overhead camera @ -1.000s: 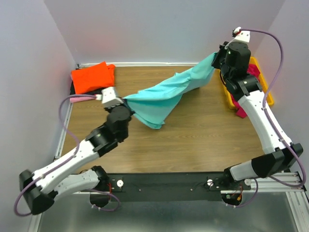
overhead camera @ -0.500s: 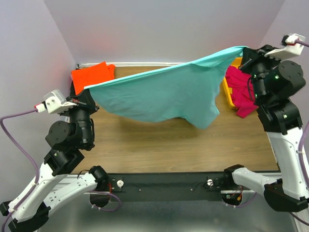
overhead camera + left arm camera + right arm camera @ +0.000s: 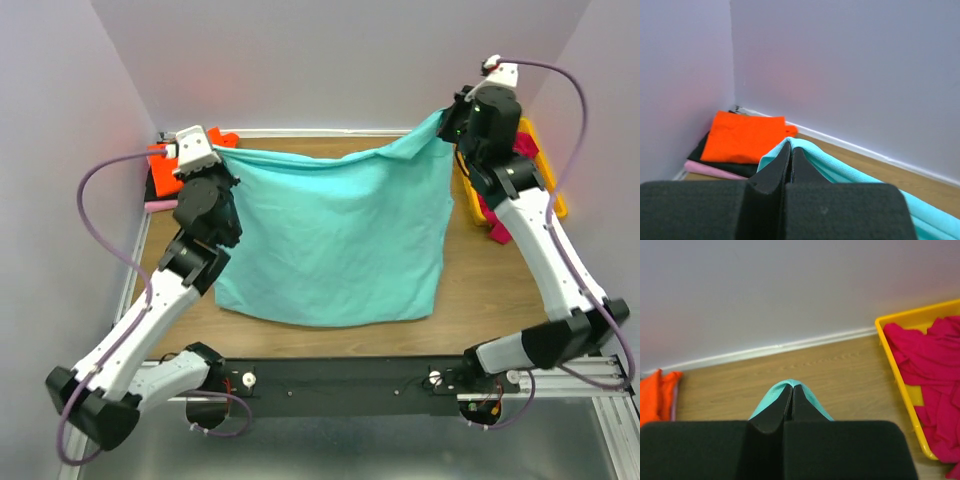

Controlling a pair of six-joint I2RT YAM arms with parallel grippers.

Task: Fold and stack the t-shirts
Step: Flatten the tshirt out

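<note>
The turquoise t-shirt (image 3: 335,235) is spread out over the wooden table, its far edge held up between both grippers and its lower part resting on the table. My left gripper (image 3: 218,152) is shut on its far left corner (image 3: 805,150). My right gripper (image 3: 447,118) is shut on its far right corner (image 3: 790,386). A folded orange-red t-shirt (image 3: 745,137) lies on a black one (image 3: 722,165) and a pale pink one (image 3: 710,170) in the far left corner. A magenta t-shirt (image 3: 932,365) lies in the yellow tray (image 3: 892,357) at the far right.
Walls close in the table at the back and on both sides. The stack of folded shirts (image 3: 160,170) sits just behind my left gripper. The yellow tray (image 3: 545,170) sits beside my right arm.
The shirt was bunched between the arms, then lifted and stretched wide in the air. Now both grippers are back at the far edge and the shirt hangs spread, its lower part on the table.
</note>
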